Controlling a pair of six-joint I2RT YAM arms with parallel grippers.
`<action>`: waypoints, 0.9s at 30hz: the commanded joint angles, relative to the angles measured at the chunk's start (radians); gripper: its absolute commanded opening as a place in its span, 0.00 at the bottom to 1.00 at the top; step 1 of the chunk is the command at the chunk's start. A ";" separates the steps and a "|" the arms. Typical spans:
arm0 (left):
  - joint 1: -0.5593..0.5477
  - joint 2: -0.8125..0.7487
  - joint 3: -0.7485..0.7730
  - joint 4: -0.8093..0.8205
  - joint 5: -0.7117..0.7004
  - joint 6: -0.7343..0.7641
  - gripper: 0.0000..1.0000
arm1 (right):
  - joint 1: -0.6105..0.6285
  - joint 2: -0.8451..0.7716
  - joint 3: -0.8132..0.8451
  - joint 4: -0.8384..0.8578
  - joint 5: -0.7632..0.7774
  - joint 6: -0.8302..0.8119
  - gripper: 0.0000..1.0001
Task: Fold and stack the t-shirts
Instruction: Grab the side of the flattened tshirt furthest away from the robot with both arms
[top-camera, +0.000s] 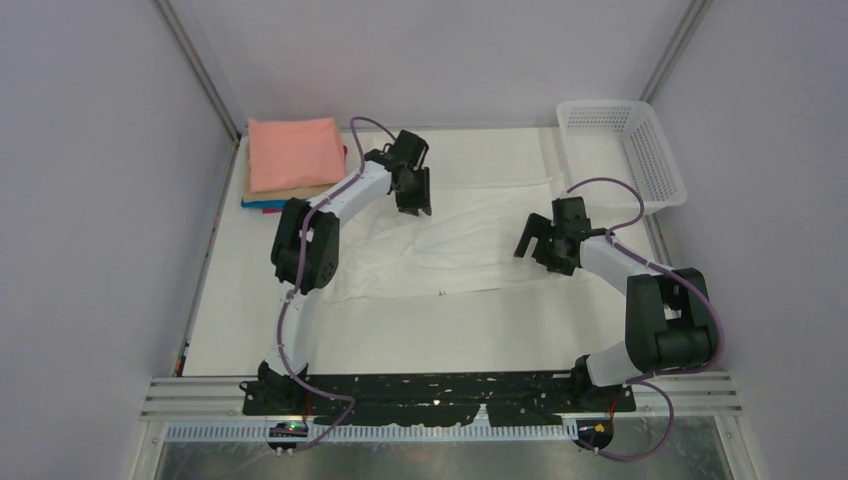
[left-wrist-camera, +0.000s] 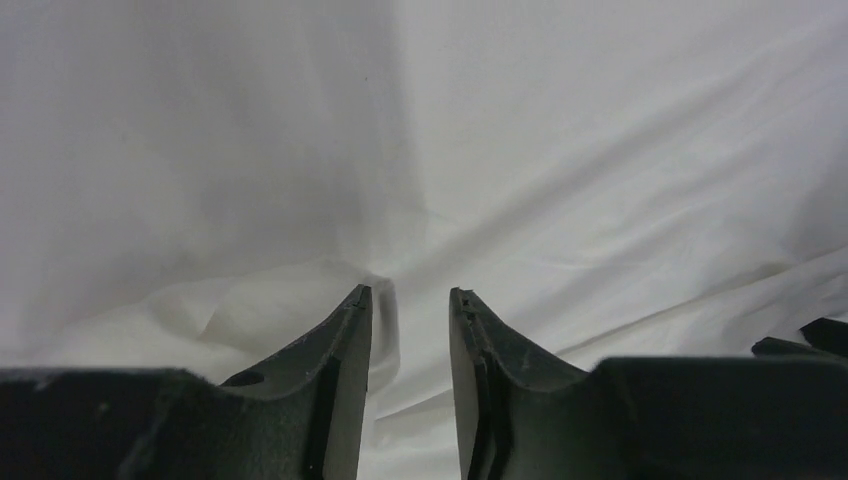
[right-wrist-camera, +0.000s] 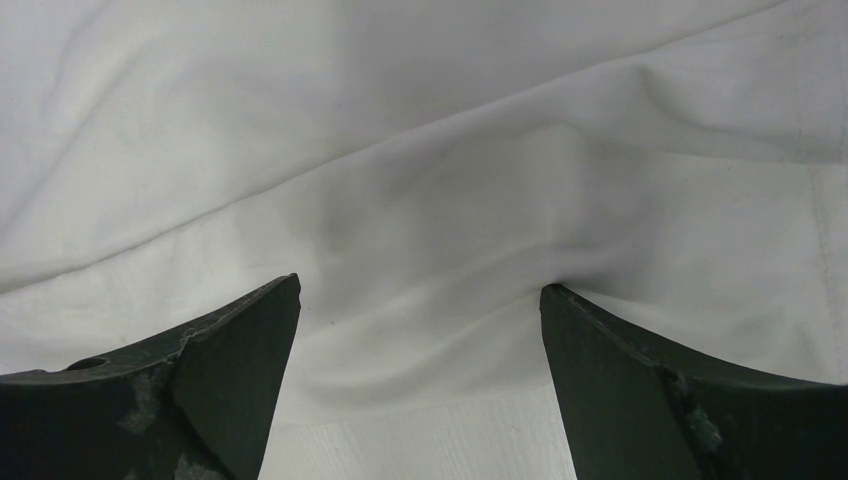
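Top external view: a rumpled white cloth t-shirt (top-camera: 470, 240) lies spread across the middle of the white tabletop (top-camera: 400, 335), with a folded salmon-pink t-shirt (top-camera: 293, 152) topping a stack at the far left and a white plastic mesh basket (top-camera: 625, 150) at the far right. The left pincer (top-camera: 417, 207) is at the white shirt's far-left part, its jaws drawn narrow, with nothing between them. The right pincer (top-camera: 533, 250), on the shirt's right side, is released, jaws wide, tips touching the cloth.
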 joint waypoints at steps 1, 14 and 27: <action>-0.012 0.019 0.099 -0.017 0.018 0.058 0.46 | 0.001 0.009 -0.004 -0.022 -0.008 -0.012 0.95; -0.012 -0.423 -0.213 0.045 -0.090 0.117 0.99 | 0.003 -0.203 -0.027 -0.053 0.023 0.005 0.95; 0.027 -0.573 -0.820 0.352 0.025 -0.025 1.00 | 0.033 -0.046 -0.034 0.034 0.026 0.043 0.97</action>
